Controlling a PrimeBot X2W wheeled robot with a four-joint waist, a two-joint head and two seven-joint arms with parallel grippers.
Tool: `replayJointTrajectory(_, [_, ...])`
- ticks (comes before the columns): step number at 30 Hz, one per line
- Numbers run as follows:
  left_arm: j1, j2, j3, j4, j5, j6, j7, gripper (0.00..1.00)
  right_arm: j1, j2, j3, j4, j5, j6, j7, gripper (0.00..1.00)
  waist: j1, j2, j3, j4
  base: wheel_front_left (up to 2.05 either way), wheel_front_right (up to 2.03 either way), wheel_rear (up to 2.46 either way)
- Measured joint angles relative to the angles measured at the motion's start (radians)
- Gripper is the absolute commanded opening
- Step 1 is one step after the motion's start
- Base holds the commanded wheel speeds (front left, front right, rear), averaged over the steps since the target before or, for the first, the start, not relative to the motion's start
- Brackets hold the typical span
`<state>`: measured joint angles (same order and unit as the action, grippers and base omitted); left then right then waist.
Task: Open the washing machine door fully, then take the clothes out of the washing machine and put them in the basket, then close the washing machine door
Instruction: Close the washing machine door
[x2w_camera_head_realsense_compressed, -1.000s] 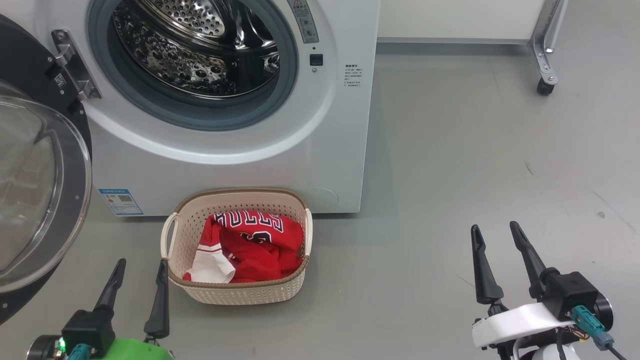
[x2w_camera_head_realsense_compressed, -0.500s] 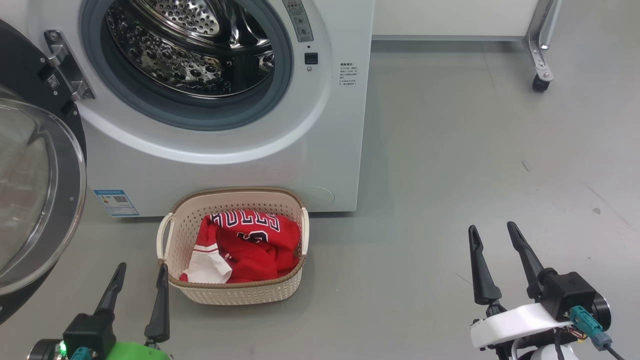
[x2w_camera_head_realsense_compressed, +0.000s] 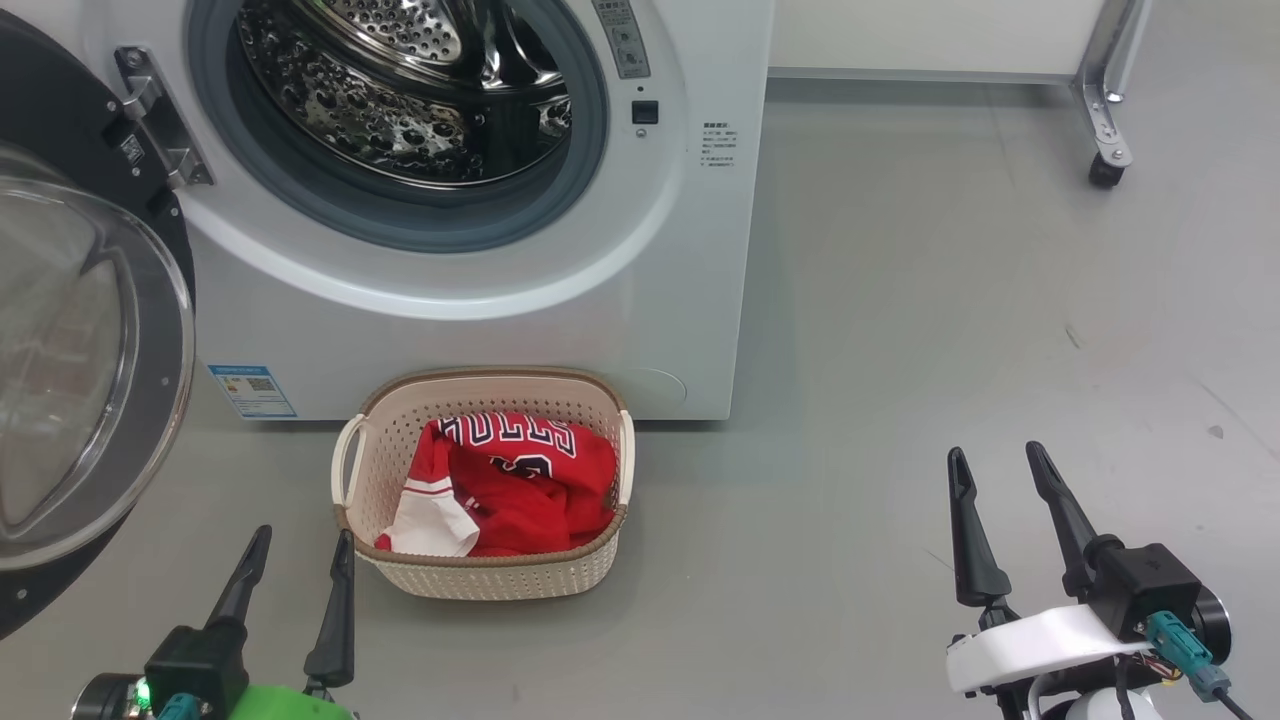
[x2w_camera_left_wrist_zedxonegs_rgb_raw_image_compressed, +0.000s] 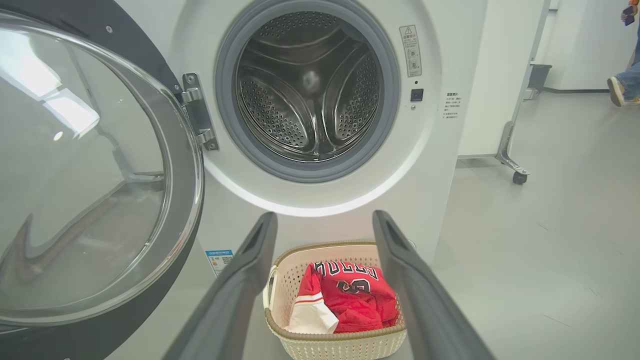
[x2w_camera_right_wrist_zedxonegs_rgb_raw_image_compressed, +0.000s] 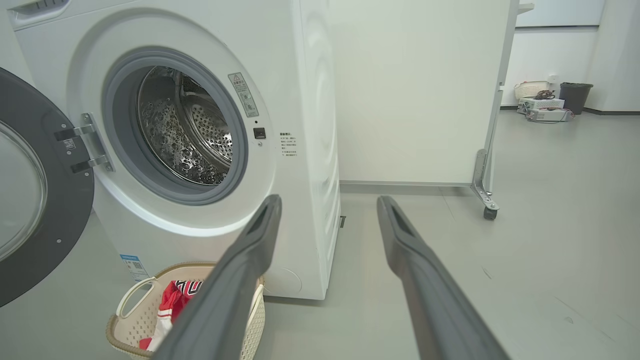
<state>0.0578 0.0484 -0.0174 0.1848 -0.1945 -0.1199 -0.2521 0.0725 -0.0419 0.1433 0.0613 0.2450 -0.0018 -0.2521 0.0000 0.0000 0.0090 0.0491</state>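
Washing machine (x2w_camera_head_realsense_compressed: 480, 320) straight ahead, white front-loader on the grey floor (x2w_camera_head_realsense_compressed: 900, 350). Its drum (x2w_camera_head_realsense_compressed: 400, 90) shows perforated steel inside the grey seal. Washing machine door (x2w_camera_head_realsense_compressed: 60, 340) is swung wide to my left on its hinge (x2w_camera_head_realsense_compressed: 160, 115), the bulging glass towards me with the black rim behind it. The basket (x2w_camera_head_realsense_compressed: 500, 580) sits on the floor just in front of the machine's lower panel, between the machine and me, close to the panel; can't tell if they touch. The clothes (x2w_camera_head_realsense_compressed: 530, 480) are in the basket: red jersey bunched up with the lettering on top, white panel with red stripes at the front left. My left pincer (x2w_camera_head_realsense_compressed: 305, 535) is spread with nothing between the fingers, low at my left. Its inner fingertip is just beside the basket's front left corner; contact unclear from the head view. My right pincer (x2w_camera_head_realsense_compressed: 997, 450) is spread too and empty, above the floor, well apart from the basket on its right. Blue label sticker (x2w_camera_head_realsense_compressed: 252, 390) is on the machine's lower left front, between the door rim and the basket.
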Motion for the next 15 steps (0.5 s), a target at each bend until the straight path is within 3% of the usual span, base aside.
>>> replayJointTrajectory(15, [-0.002,0.0,0.002,0.0,0.0,0.0,0.0,1.0,0.004,0.0,0.011,-0.006,0.001,0.012,0.0,1.0,0.0,0.0,0.008,0.152,0.0,0.0,0.0])
